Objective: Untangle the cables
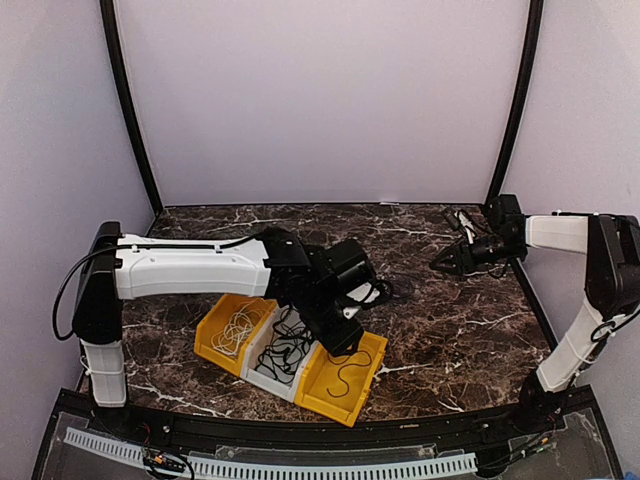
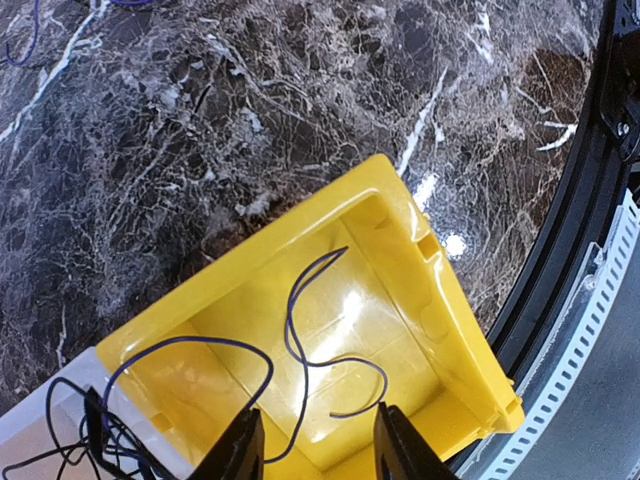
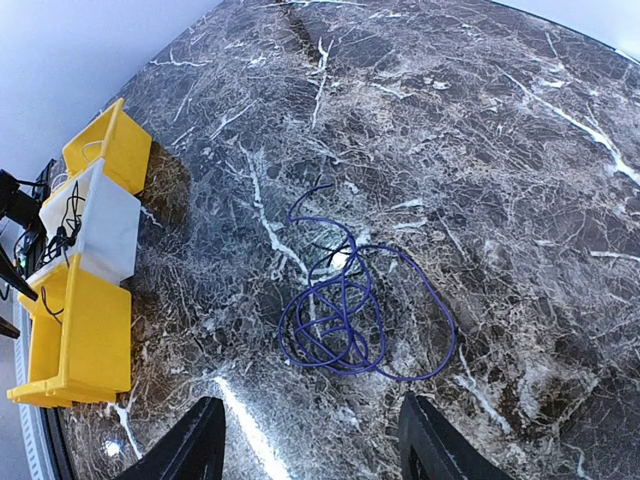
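- Yellow plastic surrounds your left hand (image 2: 315, 455): it hangs over the right-hand yellow bin (image 2: 430, 250), where a thin dark cord (image 2: 289, 315) lies in loose curves on the floor.
- One stretch of that cord runs down between the left fingers (image 2: 240, 450). If you lift from here with any squeeze, you would likely drag it back out of the bin.
- The bin walls sit near those fingers. A sideways move could catch the rim and shove the white bin (image 1: 262, 372) beside it, which holds black cords (image 1: 290, 345).
- The far yellow bin (image 1: 205, 340) holds white cords (image 1: 237, 328), so what seems left is the purple cord (image 3: 300, 345), lying out on the marble surface (image 3: 500, 150) in several overlapping loops.
- Pinch that coil through its middle and you would probably take many strands together and pull it tighter. A single outer loop looks the safer hold.
- The cord is thin and lies flat on hard stone, so the fingers may scrape the surface or let it slip.
- Left hand: fingers parted about halfway, clamped on nothing. Whether the dark cord brushes a finger, I cannot tell.
- Right hand (image 3: 315, 450): fingers spread wide, empty, touching nothing, hovering above the surface on the near side of the purple coil.
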Robot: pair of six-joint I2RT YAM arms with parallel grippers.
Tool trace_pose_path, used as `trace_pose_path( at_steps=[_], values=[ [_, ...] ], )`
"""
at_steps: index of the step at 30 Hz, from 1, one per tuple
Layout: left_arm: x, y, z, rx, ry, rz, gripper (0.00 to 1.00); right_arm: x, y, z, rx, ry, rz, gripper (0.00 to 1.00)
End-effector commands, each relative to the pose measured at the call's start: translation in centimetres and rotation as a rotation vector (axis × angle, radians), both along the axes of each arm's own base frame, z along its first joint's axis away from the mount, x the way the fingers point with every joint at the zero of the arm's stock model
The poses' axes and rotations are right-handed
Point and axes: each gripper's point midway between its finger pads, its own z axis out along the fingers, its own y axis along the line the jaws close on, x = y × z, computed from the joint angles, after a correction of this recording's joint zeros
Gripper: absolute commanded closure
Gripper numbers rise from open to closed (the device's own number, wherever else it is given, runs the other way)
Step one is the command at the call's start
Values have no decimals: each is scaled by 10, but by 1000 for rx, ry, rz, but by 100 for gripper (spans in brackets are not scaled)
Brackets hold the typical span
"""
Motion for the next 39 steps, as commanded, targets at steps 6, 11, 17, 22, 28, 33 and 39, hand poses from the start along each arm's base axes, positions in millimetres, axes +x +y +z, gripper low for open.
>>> trace_pose_path(
  at_steps=[6,11,17,22,28,33,39],
  values=[
    [3,1,-9,53,-59,-73,72,4,0,2,4,-19,8,40],
    [5,-5,-2,40,-82,-93,82,4,0,2,5,-16,8,40],
    [-6,-20,32,-38,-53,-138,75,4,0,1,6,-15,11,40],
    [8,-8,30,24,-129,-105,65,4,0,0,6,-11,10,41],
    [7,8,-2,149,-116,-119,65,4,0,0,5,-8,11,40],
    [3,7,-8,162,-117,-147,69,4,0,-2,6,-4,11,40],
    [0,7,-19,173,-103,-171,75,4,0,-2,4,-2,10,41]
  ],
)
